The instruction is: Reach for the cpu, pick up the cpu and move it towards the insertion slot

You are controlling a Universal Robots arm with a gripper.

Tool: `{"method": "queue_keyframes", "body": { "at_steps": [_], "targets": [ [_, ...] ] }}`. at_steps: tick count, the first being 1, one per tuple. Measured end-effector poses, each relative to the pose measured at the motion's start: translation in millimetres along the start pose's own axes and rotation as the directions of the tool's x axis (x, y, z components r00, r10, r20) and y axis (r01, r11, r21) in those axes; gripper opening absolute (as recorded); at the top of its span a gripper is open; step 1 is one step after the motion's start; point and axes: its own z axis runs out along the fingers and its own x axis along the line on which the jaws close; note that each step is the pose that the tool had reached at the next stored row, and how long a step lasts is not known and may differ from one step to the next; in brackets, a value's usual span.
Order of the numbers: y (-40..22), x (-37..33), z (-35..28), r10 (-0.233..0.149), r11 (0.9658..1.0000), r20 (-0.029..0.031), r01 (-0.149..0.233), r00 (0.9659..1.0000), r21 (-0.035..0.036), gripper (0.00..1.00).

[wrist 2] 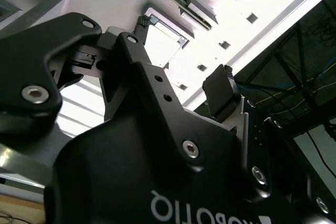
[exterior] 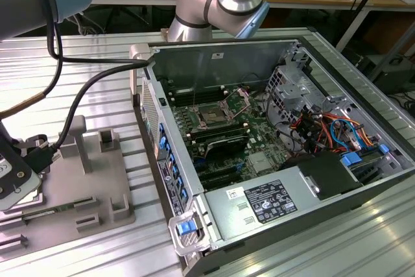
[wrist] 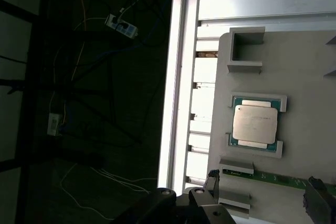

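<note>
- While hanging over the grey fixture plate (exterior: pixel 97 186) at the exterior view's left, got the gripper (wrist: pixel 263 183) spread wide with nothing in the jaws.
- Can see a black fingertip (wrist: pixel 212 178) out to each side in the first wrist view, neither one touching the cpu (wrist: pixel 255 124).
- Found the cpu lying flat in its little cradle on that plate, silvery top up, thin green rim peeking out, grey brackets hugging two opposite edges.
- Spotted a thin green board strip (wrist: pixel 273 178) just beside it on the same plate, between the chip and the fingertips.
- Over on the exterior view's right: open pc case (exterior: pixel 214 56), with the insertion slot (exterior: pixel 216 115) sitting mid-motherboard, dark centre showing, metal bracket (exterior: pixel 238 98) swung open beside it.
- So: chip in the cradle, well apart from the slot, not picked up yet.
</note>
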Motion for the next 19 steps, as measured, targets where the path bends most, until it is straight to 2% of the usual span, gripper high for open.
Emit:
{"method": "queue_keyframes", "body": {
  "at_steps": [4,6,8,14,19],
  "targets": [
    [1.6,-0.2,0.7,0.000,1.0000,0.0004,0.000,1.0000,0.0006,0.69],
    [7.4,-0.8,1.4,0.000,1.0000,-0.0008,0.000,1.0000,0.0078,0.69],
    [12.8,-1.3,3.9,0.001,0.9999,-0.0011,0.000,1.0000,0.0115,0.69],
    [20.0,-2.1,14.0,0.001,0.9999,-0.0014,-0.001,1.0000,0.0126,0.69],
    [22.9,-2.7,21.9,0.036,0.9993,0.0005,-0.036,0.9994,0.0114,0.69]
  ]
}}
